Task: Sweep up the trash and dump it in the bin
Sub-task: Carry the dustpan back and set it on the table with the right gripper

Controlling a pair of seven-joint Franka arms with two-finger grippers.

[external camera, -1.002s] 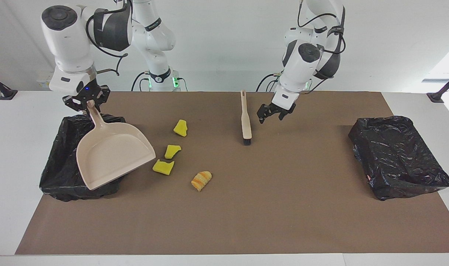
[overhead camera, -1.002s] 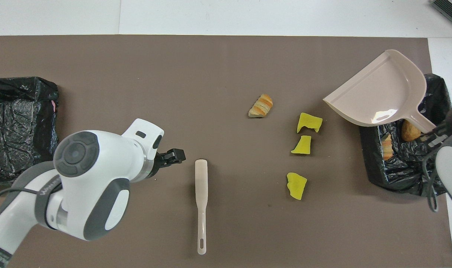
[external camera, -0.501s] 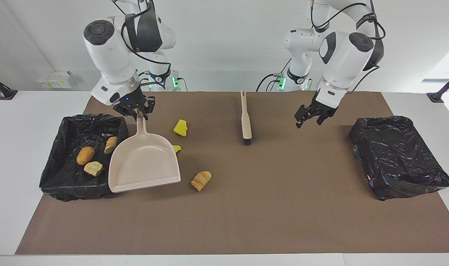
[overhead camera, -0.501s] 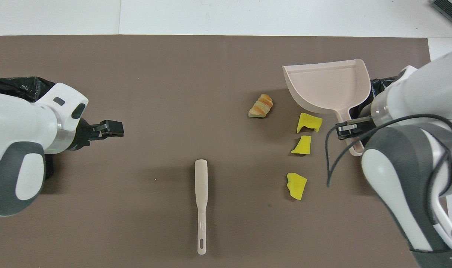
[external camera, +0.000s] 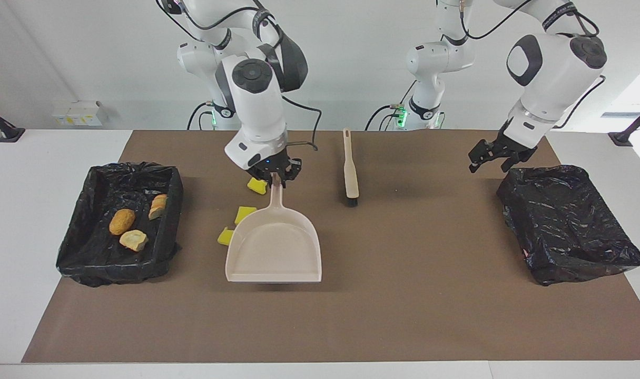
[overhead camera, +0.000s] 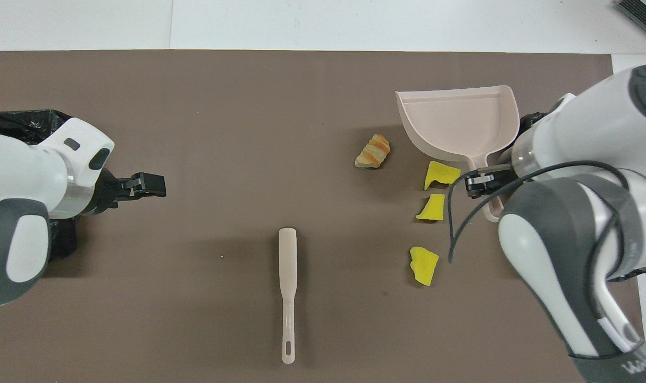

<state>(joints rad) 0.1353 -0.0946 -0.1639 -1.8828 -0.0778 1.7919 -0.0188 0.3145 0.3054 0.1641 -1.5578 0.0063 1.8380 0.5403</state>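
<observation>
The right gripper [external camera: 273, 177] [overhead camera: 479, 181] is clenched on the end of the beige dustpan's handle. The dustpan [external camera: 274, 247] [overhead camera: 455, 121] hangs from it with its pan pointing away from the robots and its open lip high over the brown mat [external camera: 404, 316].

The trash lies close around this gripper. One yellow scrap [external camera: 256, 185] [overhead camera: 423, 265] sits just beside the gripper, toward the right arm's end of the counter. Two more yellow scraps [external camera: 244, 214] [overhead camera: 431, 207] and [external camera: 225, 236] [overhead camera: 442, 174] lie along the edge of the pan on that same side. A striped orange-tan lump [overhead camera: 373, 151] shows on the mat in the overhead view, beside the pan; in the facing view the pan covers it.

Farther toward the right arm's end stands a black-lined bin [external camera: 77, 252]. It holds three orange-tan lumps [external camera: 122, 221], [external camera: 134, 240] and [external camera: 158, 206].

Toward the left arm's end from the dustpan, a beige hand brush [external camera: 350, 168] [overhead camera: 288, 292] lies on the mat, bristles away from the robots, with no gripper on it.

The left gripper [external camera: 496, 156] [overhead camera: 142, 184] is released, fingers apart and holding nothing. It waits in the air over the mat just beside a second black-lined bin [external camera: 567, 221] [overhead camera: 14, 119], well apart from all the trash.
</observation>
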